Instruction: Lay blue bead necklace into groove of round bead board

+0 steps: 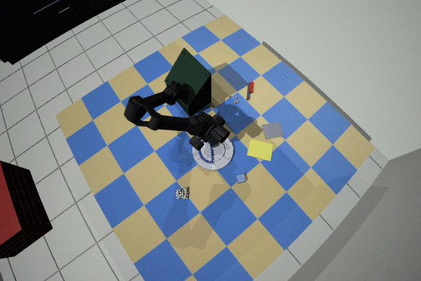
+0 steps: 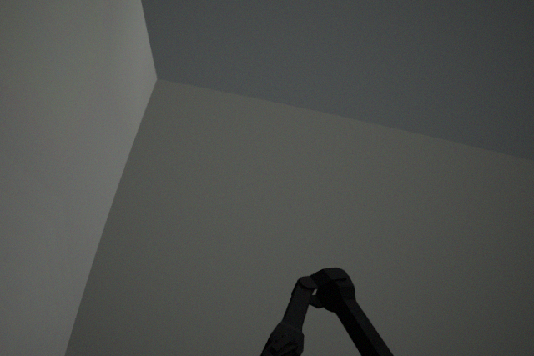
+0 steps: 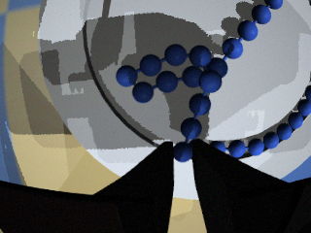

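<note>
with the necklace [image 1: 212, 156] [image 3: 199, 104] pinched at one bead by the gripper [image 1: 210, 141] [image 3: 182, 149] and lying partly looped across the board [image 1: 225, 162] [image 3: 258, 99], seated beads may be dragged from the groove [image 3: 104, 103] if the strand is pulled.

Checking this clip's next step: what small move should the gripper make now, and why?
Probably a slight lift, then a shift outward to the groove: the gripper is shut on a bead of the blue necklace, whose nearby strand lies bunched inward of the groove of the round board.
</note>
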Robot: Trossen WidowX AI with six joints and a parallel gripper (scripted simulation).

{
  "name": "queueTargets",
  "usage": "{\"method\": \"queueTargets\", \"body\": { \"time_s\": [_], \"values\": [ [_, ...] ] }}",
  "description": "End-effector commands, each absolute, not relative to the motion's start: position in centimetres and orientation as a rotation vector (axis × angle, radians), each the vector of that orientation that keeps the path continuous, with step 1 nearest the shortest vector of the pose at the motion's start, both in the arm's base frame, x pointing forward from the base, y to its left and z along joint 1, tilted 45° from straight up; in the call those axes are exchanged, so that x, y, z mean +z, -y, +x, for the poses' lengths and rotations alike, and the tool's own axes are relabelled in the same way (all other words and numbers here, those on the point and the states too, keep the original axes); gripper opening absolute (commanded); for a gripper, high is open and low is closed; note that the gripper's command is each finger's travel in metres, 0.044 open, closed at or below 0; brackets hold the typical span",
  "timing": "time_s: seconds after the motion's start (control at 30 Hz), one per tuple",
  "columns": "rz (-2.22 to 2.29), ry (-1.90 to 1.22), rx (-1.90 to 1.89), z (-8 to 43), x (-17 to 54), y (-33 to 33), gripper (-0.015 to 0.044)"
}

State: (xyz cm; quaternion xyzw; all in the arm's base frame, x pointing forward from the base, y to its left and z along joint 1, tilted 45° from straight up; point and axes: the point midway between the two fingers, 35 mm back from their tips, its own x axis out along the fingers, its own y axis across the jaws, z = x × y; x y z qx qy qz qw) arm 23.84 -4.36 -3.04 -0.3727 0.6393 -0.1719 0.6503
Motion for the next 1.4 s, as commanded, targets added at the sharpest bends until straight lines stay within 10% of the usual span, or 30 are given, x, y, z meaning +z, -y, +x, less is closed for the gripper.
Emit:
{"method": "queueTargets", "body": {
  "time_s": [0.0, 0.2, 0.77, 1.37],
  "values": [
    [-0.843, -1.451, -0.394, 23.6, -3.18, 4.32, 0.0],
    [-0.843, -1.451, -0.394, 23.68, -3.69, 4.84, 0.0],
    [-0.843, -1.453, -0.394, 23.63, -3.35, 4.53, 0.044],
    [-0.843, -1.451, -0.394, 23.6, -3.14, 4.32, 0.044]
  ]
}}
